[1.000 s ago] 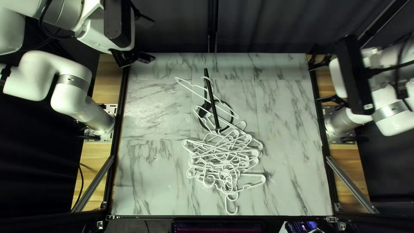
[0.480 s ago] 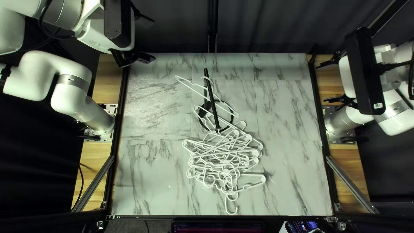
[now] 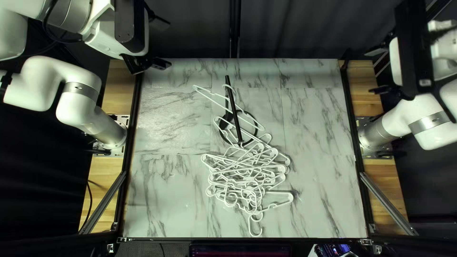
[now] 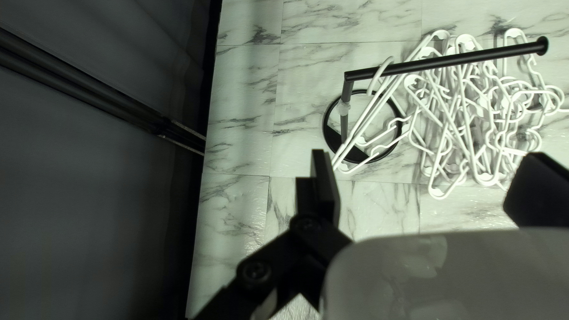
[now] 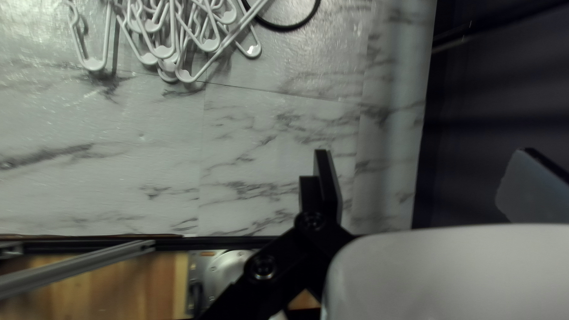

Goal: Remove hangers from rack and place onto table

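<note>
Hangers, white and thin, lie mostly in a tangled pile (image 4: 486,177) on the table (image 3: 319,200), spread below and past the free end of the rack's black rod (image 4: 462,58). At least one hanger (image 3: 194,86) is hooked over the rod close to the upright (image 4: 344,127), its body slanting down over the round base (image 4: 349,155); whether a second shares that spot cannot be made out. The step in hand is judged to be clearance of this last part of the rod, with most of the unloading done. The left hand (image 4: 428,155) is raised over the table's far corner on its own side, fingers spread, with no hanger gripped. The right hand (image 5: 422,153) is beyond the table's right edge in the top left view, its fingers also wide apart and nothing pinched. The left hand is the better placed for the next move. Bring it in beside the rod, set one finger on each side of the hanger just below the hook, and close. Lift until the hook clears the rod, then carry the hanger sideways and lower it onto bare table. Caution: a pull without lift could drag or tip the rack, and the lower corner may snag on the nearby pile.
</note>
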Robot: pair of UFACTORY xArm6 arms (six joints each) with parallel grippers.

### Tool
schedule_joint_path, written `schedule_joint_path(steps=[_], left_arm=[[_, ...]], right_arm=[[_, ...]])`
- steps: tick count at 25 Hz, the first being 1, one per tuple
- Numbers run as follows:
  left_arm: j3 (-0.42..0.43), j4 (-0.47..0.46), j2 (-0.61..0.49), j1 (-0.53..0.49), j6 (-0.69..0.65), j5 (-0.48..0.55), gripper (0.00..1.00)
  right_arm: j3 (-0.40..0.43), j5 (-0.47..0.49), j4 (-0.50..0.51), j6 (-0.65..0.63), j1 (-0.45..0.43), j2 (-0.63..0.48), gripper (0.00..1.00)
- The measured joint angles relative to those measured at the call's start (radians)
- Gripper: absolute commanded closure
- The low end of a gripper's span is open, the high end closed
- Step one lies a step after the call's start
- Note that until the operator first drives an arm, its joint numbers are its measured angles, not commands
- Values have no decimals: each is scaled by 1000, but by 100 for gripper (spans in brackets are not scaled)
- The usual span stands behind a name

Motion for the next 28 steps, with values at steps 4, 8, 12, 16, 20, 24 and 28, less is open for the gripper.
schedule_joint_path(steps=[4, 8, 12, 16, 20, 24, 28], left_arm=[[0, 0, 0, 0, 0, 0, 0], [0, 0, 0, 0, 0, 0, 0], [0, 0, 0, 0, 0, 0, 0], [0, 0, 0, 0, 0, 0, 0], [0, 0, 0, 0, 0, 0, 0], [0, 0, 0, 0, 0, 0, 0], [53, -61, -9, 51, 80, -22, 0]], right_arm=[[-5, -8, 14, 1, -15, 10, 0], [-5, -8, 15, 1, -15, 11, 0], [-5, -8, 15, 1, -15, 11, 0], [-5, -8, 15, 1, -15, 11, 0], [-5, -8, 15, 1, -15, 11, 0], [-5, -8, 15, 1, -15, 11, 0], [-5, -8, 15, 1, -15, 11, 0]])
